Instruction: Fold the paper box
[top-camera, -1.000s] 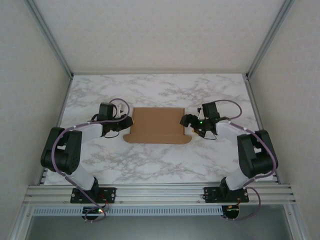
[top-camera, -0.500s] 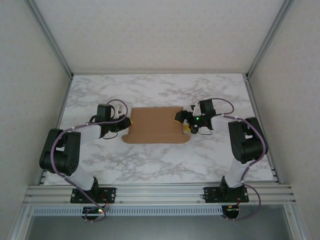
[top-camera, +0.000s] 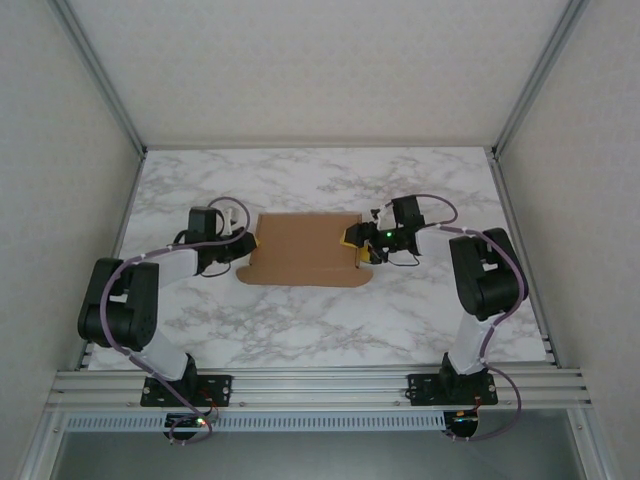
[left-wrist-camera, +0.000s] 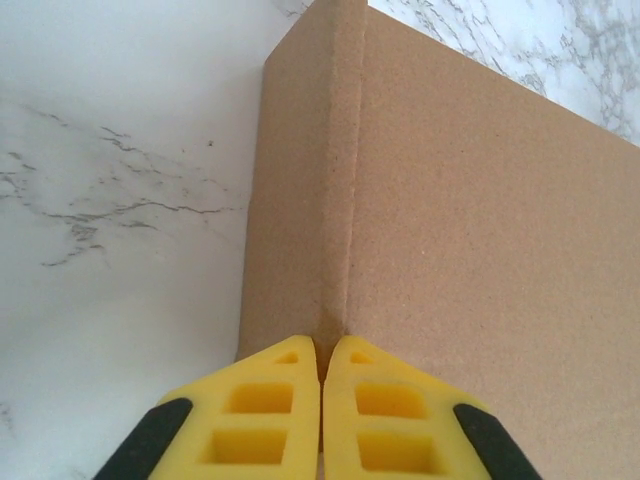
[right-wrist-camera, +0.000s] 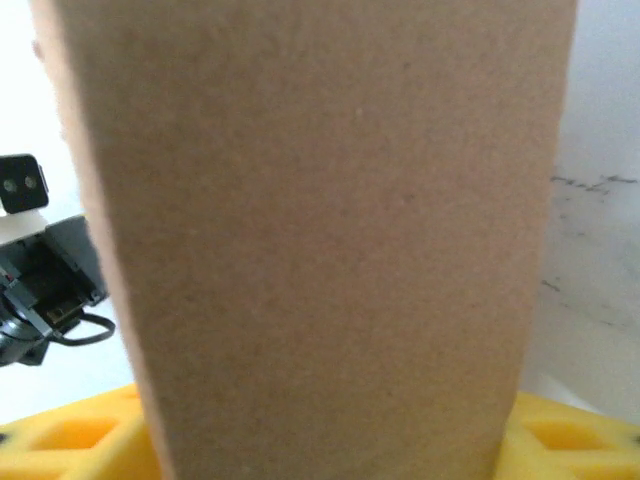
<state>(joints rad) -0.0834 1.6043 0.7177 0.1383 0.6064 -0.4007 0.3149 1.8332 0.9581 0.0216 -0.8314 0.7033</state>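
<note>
The paper box is a flat brown cardboard rectangle lying mid-table, with rounded tabs at its near corners. My left gripper sits at its left edge. In the left wrist view the gripper is shut, yellow tips together and touching the creased left side wall of the box. My right gripper is at the box's right edge. In the right wrist view a broad strip of the cardboard fills the space between its fingers, which are closing on both sides of it.
The white marbled table stretches around the box. Aluminium frame rails run along the near edge, with grey walls on both sides. The left arm's black wrist faces the right wrist camera across the box.
My right gripper moved left onto the box's right edge and narrowed its jaws around the cardboard. The box and my left gripper shifted slightly left.
</note>
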